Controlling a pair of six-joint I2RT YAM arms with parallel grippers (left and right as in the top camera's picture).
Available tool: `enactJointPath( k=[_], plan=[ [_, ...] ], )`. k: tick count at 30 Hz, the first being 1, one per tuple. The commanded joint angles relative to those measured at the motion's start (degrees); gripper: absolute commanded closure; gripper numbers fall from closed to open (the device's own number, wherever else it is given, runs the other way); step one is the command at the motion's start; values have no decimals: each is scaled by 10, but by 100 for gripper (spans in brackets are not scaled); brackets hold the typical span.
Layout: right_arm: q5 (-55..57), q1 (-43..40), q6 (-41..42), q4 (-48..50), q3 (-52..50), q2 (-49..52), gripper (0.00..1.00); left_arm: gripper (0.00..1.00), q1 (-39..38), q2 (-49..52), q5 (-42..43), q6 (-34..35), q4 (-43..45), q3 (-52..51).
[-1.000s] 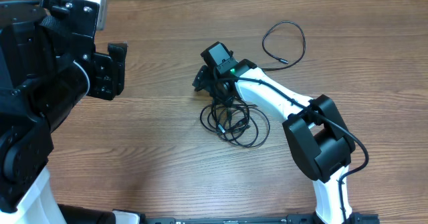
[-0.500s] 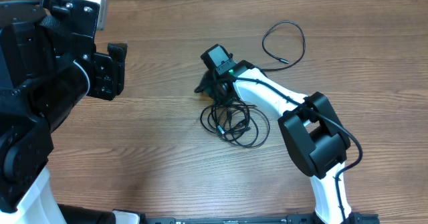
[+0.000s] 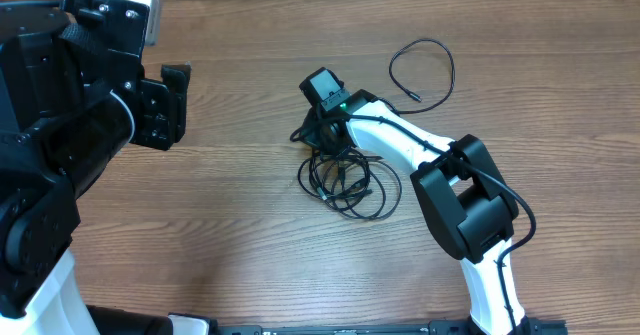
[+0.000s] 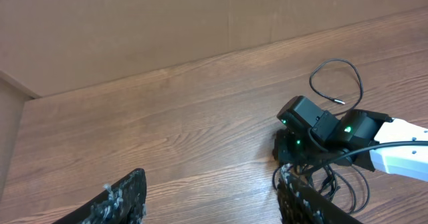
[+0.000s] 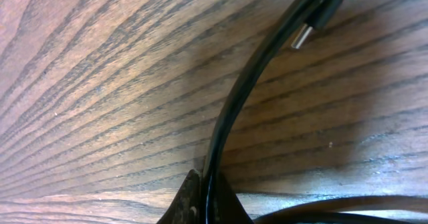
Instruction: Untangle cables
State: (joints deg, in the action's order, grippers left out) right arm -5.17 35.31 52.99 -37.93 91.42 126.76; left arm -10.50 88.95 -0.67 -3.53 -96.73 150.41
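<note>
From above, the right arm bends low over the bench, and the right hand is closed on the top of the tangled cables; one second ago it was open. The left wrist view shows the left hand open above the bench. In the right wrist view, one cable is pinched between the fingertips, with a silver plug near it.

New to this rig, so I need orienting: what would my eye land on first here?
A tangled bundle of thin black cables lies mid-table, with the right gripper pinched shut on one strand at its far edge. A single looped black cable lies apart, farther back. The left gripper hangs open at the left, away from both.
</note>
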Motion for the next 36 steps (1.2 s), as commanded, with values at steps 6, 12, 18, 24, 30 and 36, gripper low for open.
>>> enactJointPath(
  k=[6, 12, 18, 24, 30, 36],
  plan=[
    [-44, 7, -174, -37, 64, -150, 96, 36, -2, 2, 7, -10, -1, 1],
    [-55, 7, -273, -132, 130, -288, 96, 36, -2, 8, 7, -10, -1, 1],
    [-95, 7, -382, -146, 175, -424, 96, 35, -2, 17, 7, -10, -1, 0],
    [-11, 6, -412, -115, 175, -469, 96, 35, -2, 21, 7, -10, -1, -3],
    [5, -6, -419, -93, 174, -456, 96, 35, -3, 21, 7, -10, -1, -3],
    [-117, -5, -391, -65, 250, -471, 96, 35, -2, 21, 7, -10, -1, -3]
  ],
)
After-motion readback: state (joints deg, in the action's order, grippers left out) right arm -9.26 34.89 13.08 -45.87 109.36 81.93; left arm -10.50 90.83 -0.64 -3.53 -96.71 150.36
